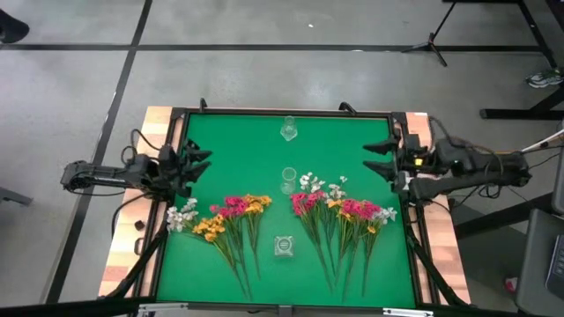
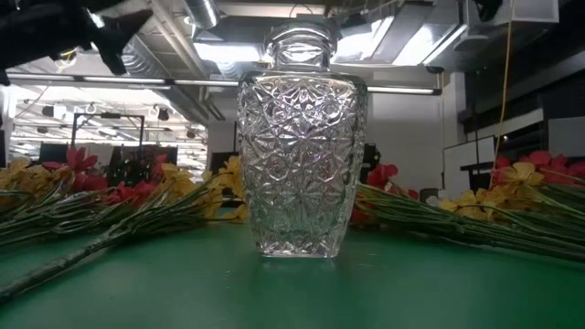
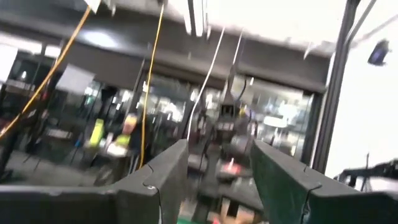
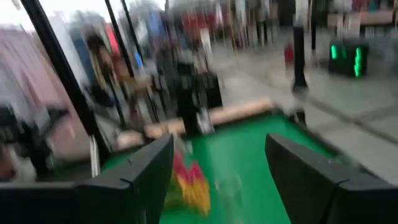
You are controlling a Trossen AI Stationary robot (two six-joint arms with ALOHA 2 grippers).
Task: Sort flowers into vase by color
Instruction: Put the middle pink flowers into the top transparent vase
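Note:
Two bunches of flowers lie flat on the green mat, stems toward the near edge. The left bunch (image 1: pixel 227 214) mixes white, yellow-orange and magenta; the right bunch (image 1: pixel 341 211) does too. Three clear glass vases stand upright: far (image 1: pixel 288 129), middle (image 1: pixel 288 180) and near (image 1: pixel 283 246). The near vase (image 2: pixel 302 146) fills the low view, with flowers (image 2: pixel 110 206) lying on both sides. My left gripper (image 1: pixel 204 162) hovers open over the mat's left edge. My right gripper (image 1: pixel 367 157) hovers open over the right edge. Both point toward the centre.
A black frame (image 1: pixel 282 112) borders the mat, with wooden strips (image 1: pixel 128 255) outside it. Open mat lies between the grippers around the far and middle vases. The left wrist view shows only the room past the open fingers (image 3: pixel 168 177); the right wrist view shows mat and flowers (image 4: pixel 186 180).

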